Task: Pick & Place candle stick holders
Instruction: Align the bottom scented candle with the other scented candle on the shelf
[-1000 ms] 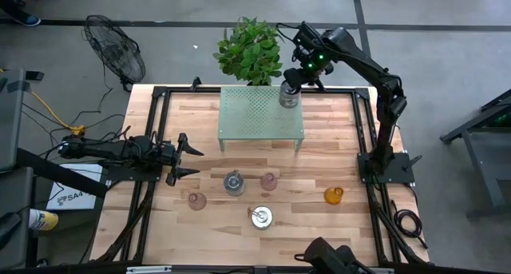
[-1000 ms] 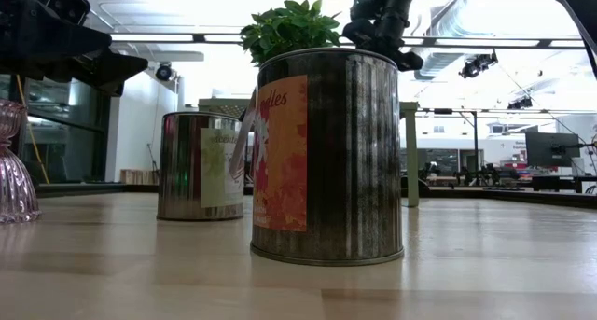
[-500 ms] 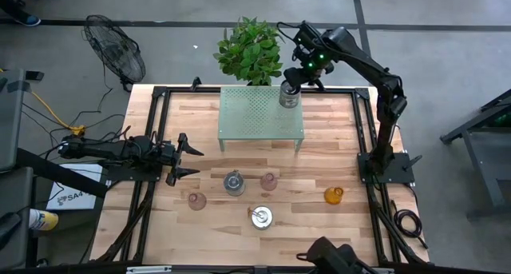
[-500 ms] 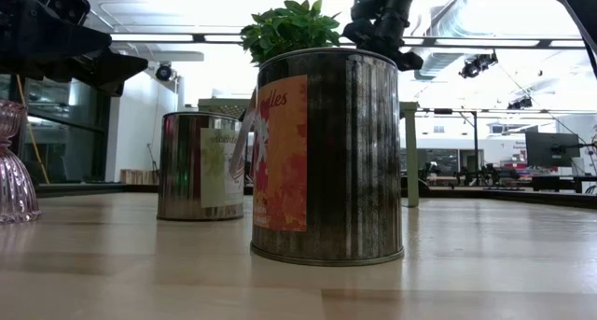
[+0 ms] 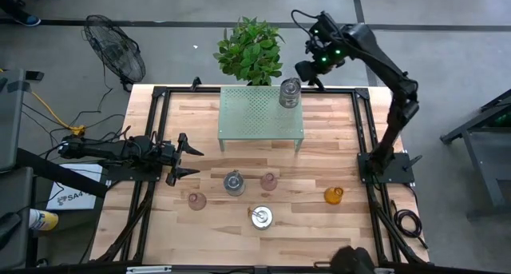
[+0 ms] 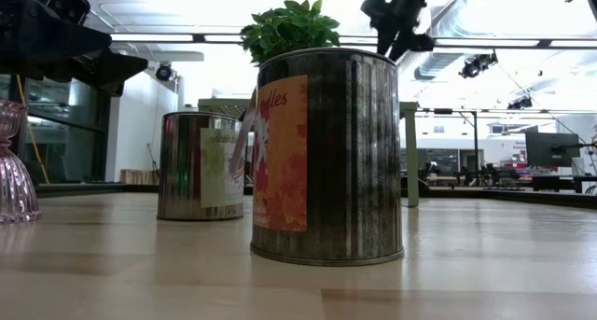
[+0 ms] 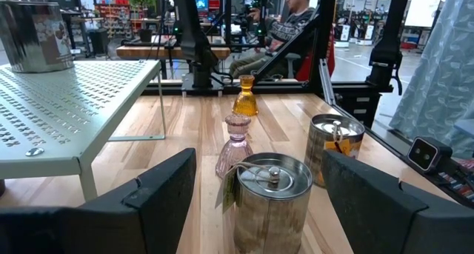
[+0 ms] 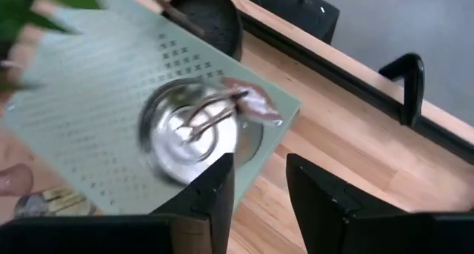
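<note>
The pink holder point(image 6: 14, 161) is cut off at the low view's left edge. The silver can point(image 8: 189, 132) on the shelf looks blurry in the right wrist view.

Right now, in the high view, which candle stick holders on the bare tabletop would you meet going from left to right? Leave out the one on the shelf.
Pink glass holder → silver holder → second silver holder → second pink glass holder → amber holder.

We are seeing shiny, brushed-looking metal on the silver holder point(image 5: 290, 93) standing on the matt green perforated metal shelf point(image 5: 259, 114). Below the shelf, the pink holders point(image 5: 269, 181) are looking like glossy ribbed glass on the smooth pale wooden table point(image 5: 335, 142).
</note>
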Controlling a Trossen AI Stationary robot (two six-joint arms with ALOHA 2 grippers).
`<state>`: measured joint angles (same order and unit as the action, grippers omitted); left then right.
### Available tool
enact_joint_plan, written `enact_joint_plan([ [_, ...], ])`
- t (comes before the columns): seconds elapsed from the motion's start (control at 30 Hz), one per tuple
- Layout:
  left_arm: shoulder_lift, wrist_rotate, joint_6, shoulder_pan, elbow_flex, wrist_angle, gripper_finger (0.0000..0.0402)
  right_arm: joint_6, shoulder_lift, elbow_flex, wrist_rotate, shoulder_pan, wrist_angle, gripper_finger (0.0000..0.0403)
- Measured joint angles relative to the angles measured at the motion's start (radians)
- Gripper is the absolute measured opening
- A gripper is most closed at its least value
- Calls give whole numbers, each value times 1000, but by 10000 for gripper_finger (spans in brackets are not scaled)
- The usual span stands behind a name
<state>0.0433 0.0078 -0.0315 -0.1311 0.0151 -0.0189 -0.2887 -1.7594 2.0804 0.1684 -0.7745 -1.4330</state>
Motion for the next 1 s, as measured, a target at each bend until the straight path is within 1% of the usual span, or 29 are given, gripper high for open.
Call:
enact_joint_plan([
  [0.2, 0, 0, 0, 0, 0, 0, 287, 47, 102, 0, 3, 41, -39, 119],
  [0.43, 0, 0, 0, 0, 0, 0, 287, 115, 216, 0, -5, 167, -107, 119],
  [0.6, 0, 0, 0, 0, 0, 0, 287, 174, 262, 0, -4, 298, -104, 119],
  [0.8, 0, 0, 0, 0, 0, 0, 287, 185, 253, 0, -15, 483, -103, 119],
  [0.93, 0, 0, 0, 0, 0, 0, 287, 202, 215, 0, -129, 639, -107, 119],
  [1.0, 0, 0, 0, 0, 0, 0, 287, 209, 186, 0, -163, 713, -113, 119],
])
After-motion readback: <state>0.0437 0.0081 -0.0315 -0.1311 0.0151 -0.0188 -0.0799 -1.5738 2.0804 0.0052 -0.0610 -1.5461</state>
